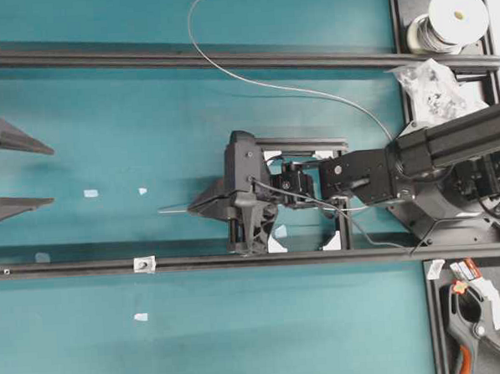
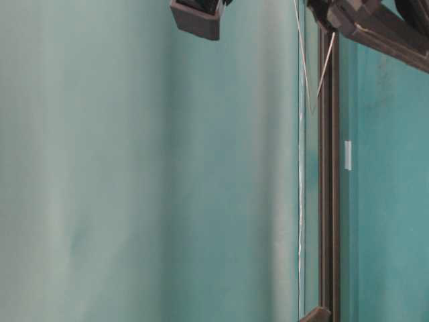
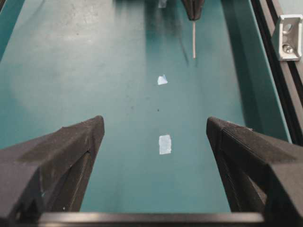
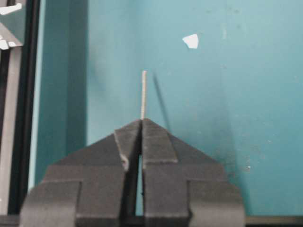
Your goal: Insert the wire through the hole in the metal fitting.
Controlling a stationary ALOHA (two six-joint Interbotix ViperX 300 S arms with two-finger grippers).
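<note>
The wire (image 4: pixel 143 94) is pinched in the closed right tool (image 4: pixel 141 124), a short free end protruding; the left tool (image 3: pixel 155 137) is held wide open, empty; the metal fitting (image 1: pixel 143 264) sits on the rail beside the counter (image 1: pixel 146 117); misalignment could bend the thin tip against the hole's rim.

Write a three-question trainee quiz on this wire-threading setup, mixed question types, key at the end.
1. True or false: the right gripper is shut on the wire.
2. Multiple choice: the metal fitting sits (A) on the dark rail, (B) in the left gripper, (C) beside the spool.
3. Fill in: the left gripper's jaws stand ____.

Key: 1 true; 2 A; 3 open, holding nothing.
</note>
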